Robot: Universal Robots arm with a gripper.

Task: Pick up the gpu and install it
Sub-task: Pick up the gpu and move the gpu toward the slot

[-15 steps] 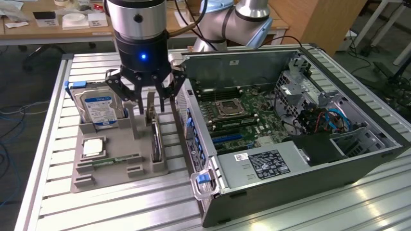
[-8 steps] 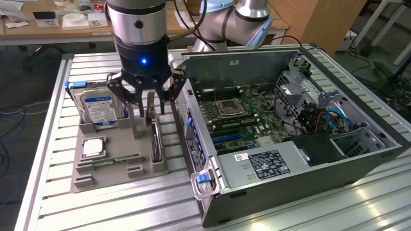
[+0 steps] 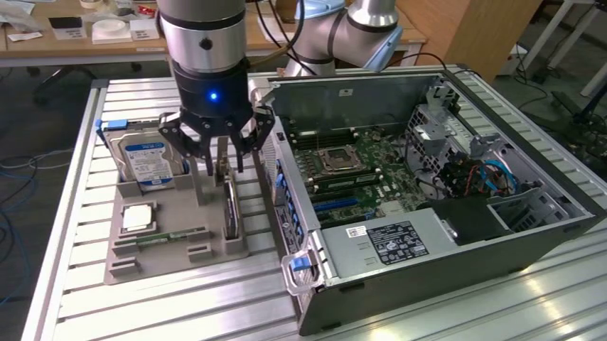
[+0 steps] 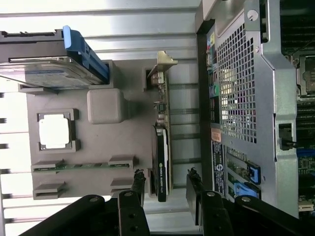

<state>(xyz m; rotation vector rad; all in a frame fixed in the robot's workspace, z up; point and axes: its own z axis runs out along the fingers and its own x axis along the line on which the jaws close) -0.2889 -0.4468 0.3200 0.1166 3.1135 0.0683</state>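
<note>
1. Two fingers (image 4: 139,181) of my claw (image 3: 227,165) hang apart, one on each side of the gpu (image 3: 230,209).
2. On edge, the gpu stands in the grey holder (image 3: 175,259), left of centre in the exterior view, just beside the open computer case (image 3: 531,241).

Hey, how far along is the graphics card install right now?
Done so far: nothing installed; the thin black expansion card with a pale metal bracket stands on edge in the grey holder tray. In hand: the open gripper straddles the card, one finger each side, not clamped. Left: lifting it and seating it in the open black computer case.
</note>
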